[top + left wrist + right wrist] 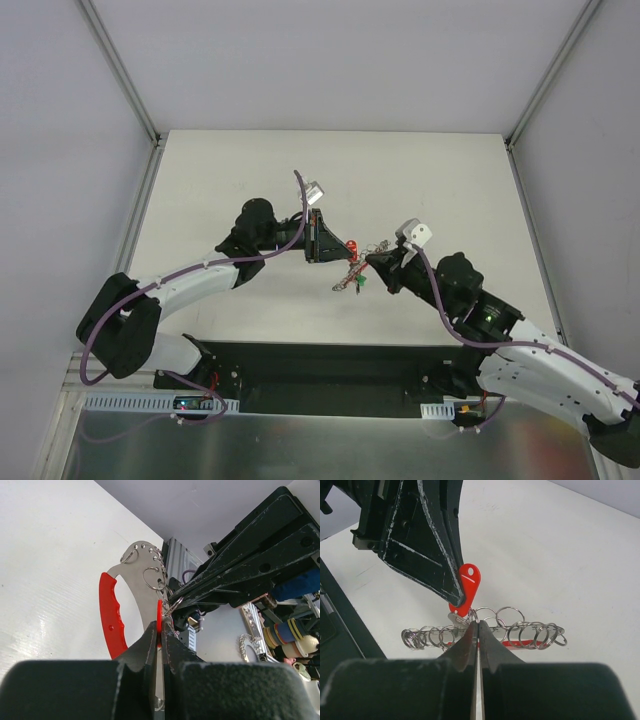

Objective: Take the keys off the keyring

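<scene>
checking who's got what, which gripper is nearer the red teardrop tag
Left. The left gripper pinches the red teardrop tag between its fingers; the right gripper is shut on the keyring just beside the tag.

White arms, black joints, purple cables, seemingly scuffed black fingers.

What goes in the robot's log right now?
left gripper: jaws shut on red tag | right gripper: jaws shut on keyring | keys: hanging, not removed
</scene>
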You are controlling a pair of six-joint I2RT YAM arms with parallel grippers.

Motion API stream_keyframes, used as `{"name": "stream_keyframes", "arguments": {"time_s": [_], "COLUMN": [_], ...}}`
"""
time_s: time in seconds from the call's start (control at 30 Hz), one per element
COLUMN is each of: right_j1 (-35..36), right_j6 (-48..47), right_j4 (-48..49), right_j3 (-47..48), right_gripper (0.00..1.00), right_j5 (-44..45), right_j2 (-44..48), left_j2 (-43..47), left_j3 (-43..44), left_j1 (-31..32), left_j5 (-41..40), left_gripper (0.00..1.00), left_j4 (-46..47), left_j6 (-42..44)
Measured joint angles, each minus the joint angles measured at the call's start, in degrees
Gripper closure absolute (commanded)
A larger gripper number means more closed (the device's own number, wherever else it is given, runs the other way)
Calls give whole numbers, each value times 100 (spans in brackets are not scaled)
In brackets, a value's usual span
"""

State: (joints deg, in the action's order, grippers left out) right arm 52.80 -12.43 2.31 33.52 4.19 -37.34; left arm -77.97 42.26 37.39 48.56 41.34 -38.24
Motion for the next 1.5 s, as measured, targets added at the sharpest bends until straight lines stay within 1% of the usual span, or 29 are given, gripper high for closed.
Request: {"name": "stream_keyframes", "arguments": {"time_s": [0.27, 0.4, 0.67, 0.93, 1.27, 1.5], "right_j1": [0, 0, 0, 0, -2, -22], "right_j6": [81, 107, 411, 660, 752, 704], "right_j4": [306, 562, 994, 1523, 1882, 2264], "right_j3": [0, 0, 0, -111, -195, -334], "right_gripper": [100, 100, 99, 100, 100, 99], "right_j5": [177, 249, 173, 83, -76, -529], "right_j2": [-149, -269, -367, -424, -435, -415], "left_j2": [46, 282, 592, 754, 780, 767], "left_j3": [0, -103, -208, -350, -470, -470], "left_j1": [-2, -31, -37, 17, 17, 57], "left_j5": [-136, -402, -590, -737, -761, -684], "left_gripper": [100, 100, 100, 100, 100, 100], "left_j4": [-9, -31, -61, 66, 330, 343], "left_j6": [0, 4, -39, -328, -772, -1062]}}
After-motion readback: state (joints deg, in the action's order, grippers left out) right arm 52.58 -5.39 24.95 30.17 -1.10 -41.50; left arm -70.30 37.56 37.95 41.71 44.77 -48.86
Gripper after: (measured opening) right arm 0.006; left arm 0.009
